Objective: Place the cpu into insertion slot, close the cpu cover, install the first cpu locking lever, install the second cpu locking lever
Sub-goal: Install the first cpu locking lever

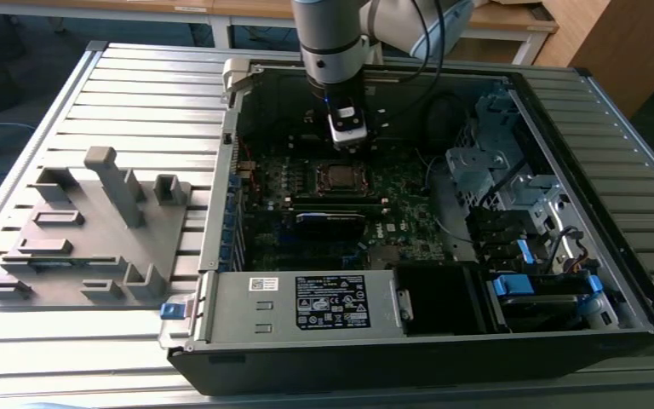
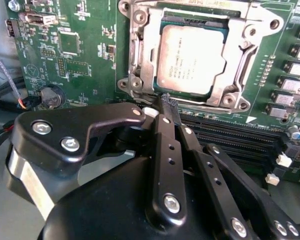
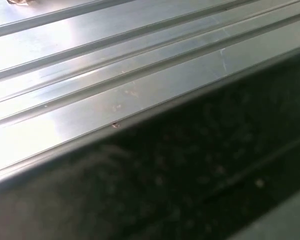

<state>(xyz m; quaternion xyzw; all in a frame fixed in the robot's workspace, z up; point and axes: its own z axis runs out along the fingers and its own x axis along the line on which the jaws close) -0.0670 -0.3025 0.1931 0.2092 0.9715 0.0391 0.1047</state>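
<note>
The black, perforated fingers (image 2: 166, 140) lie together, their ribbed tips meeting at the edge of the cpu cover (image 2: 151, 55). Whether anything thin is pinched between them cannot be told. The cpu cover is a thin, silvery stamped frame, and it lies flat over the cpu (image 2: 190, 60), whose dull grey metal top shows through the square cut-out. The cpu sits in the insertion slot (image 2: 264, 25), which has a bright metal rim with round screw heads at its corners. Around it spreads the dark green circuit board (image 2: 80, 50), dotted with small parts. Long black card slots (image 2: 230, 135) run just beside the socket.

In the exterior view the arm (image 1: 333, 34) comes down from the upper centre of the frame into the open black computer case (image 1: 599, 102), and the fingers (image 1: 347, 146) hang just above the cpu (image 1: 336, 176). The case lies on a tabletop (image 1: 134, 94) of ribbed aluminium slats. At the exterior view's left, a grey moulded fixture plate (image 1: 88, 230) with upright blocks rests close beside the case. The first wrist view shows shiny ribbed slats (image 3: 115, 65) beside a dark edge (image 3: 190, 175).
</note>
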